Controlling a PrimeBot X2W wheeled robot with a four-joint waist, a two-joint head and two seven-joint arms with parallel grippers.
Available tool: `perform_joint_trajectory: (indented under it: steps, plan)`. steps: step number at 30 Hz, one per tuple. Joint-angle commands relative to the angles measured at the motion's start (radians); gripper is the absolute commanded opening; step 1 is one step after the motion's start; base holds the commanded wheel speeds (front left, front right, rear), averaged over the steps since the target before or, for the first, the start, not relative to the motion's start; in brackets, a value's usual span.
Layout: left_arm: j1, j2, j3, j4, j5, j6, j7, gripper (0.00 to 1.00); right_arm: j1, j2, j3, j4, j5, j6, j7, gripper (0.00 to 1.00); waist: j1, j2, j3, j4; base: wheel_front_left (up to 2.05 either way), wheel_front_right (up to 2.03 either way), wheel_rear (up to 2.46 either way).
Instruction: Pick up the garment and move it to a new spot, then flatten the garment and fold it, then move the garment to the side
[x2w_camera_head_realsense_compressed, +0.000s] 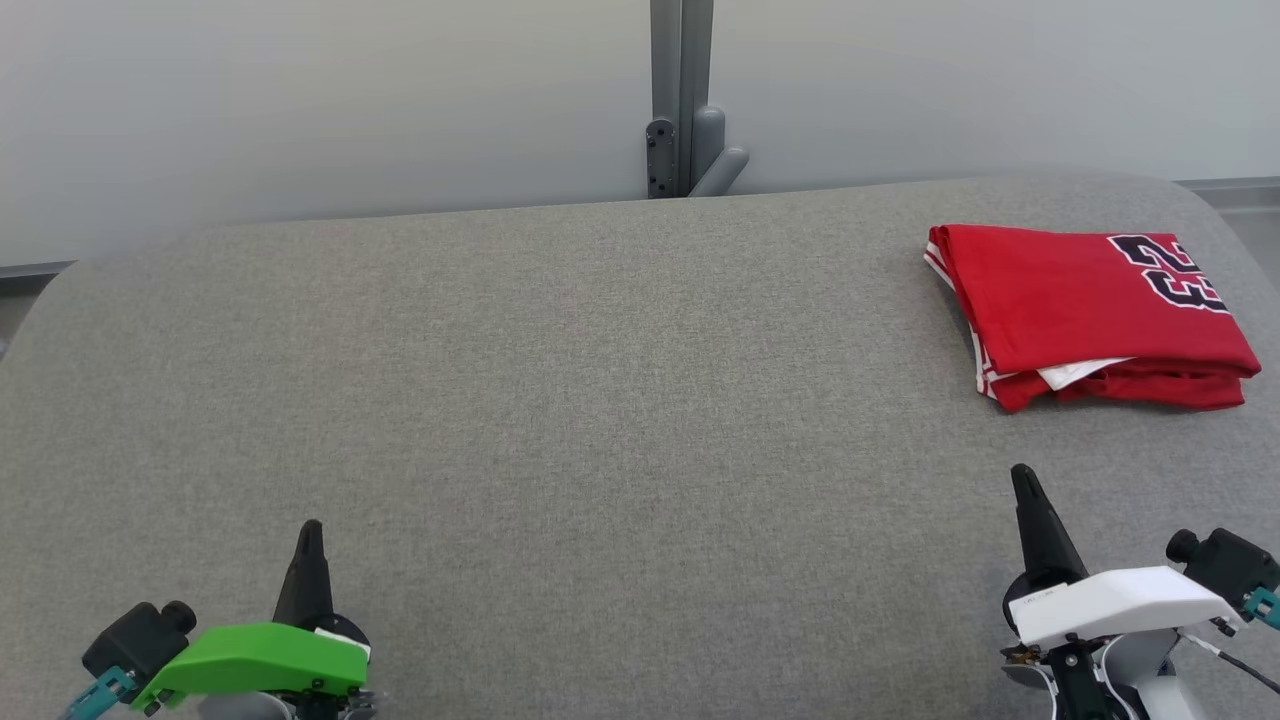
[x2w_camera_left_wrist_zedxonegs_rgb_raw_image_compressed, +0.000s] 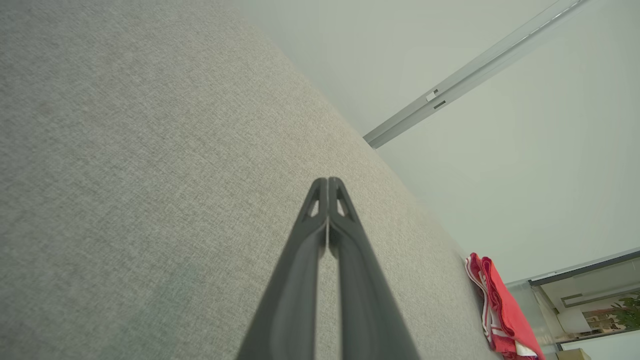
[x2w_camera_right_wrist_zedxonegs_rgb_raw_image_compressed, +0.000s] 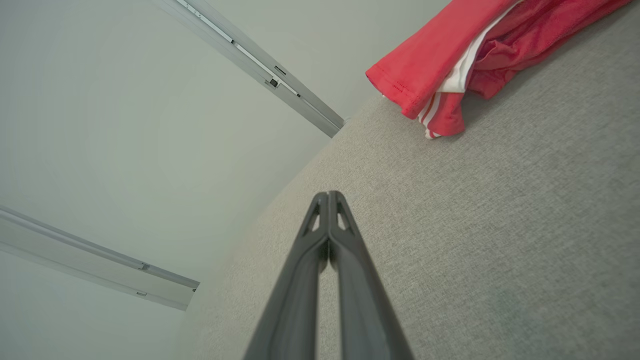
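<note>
Red jersey (x2w_camera_head_realsense_compressed: 1090, 305) lies folded near the far right corner of the grey fabric surface (x2w_camera_head_realsense_compressed: 600, 400). Its long axis runs left to right, with the numbered end toward the right edge and the white-trimmed layers facing us. Our left gripper (x2w_camera_head_realsense_compressed: 310, 530) and right gripper (x2w_camera_head_realsense_compressed: 1024, 485) are pinched closed, empty, at the near edge. We have wide room leftward.

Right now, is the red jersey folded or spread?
Folded: the red jersey lies as a compact rectangle on the grey surface, with stacked layers and white trim showing along its near edge.
</note>
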Motion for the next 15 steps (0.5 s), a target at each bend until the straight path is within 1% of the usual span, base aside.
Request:
perform_joint_trajectory:
  steps: [1, 15]
  plan:
    - [-0.030, 0.003, 0.010, -0.009, -0.033, -0.008, 0.009, 0.00, -0.028, -0.007, -0.006, -0.007, 0.037, 0.000, 0.007, 0.00, 0.0000, 0.0011, 0.000, 0.000, 0.00, 0.00, 0.00]
    - [-0.048, 0.001, 0.039, -0.004, -0.172, -0.029, 0.050, 0.00, -0.039, -0.010, -0.021, 0.002, 0.187, 0.000, 0.042, 0.00, 0.0000, 0.0014, 0.001, 0.000, 0.00, 0.00, 0.00]
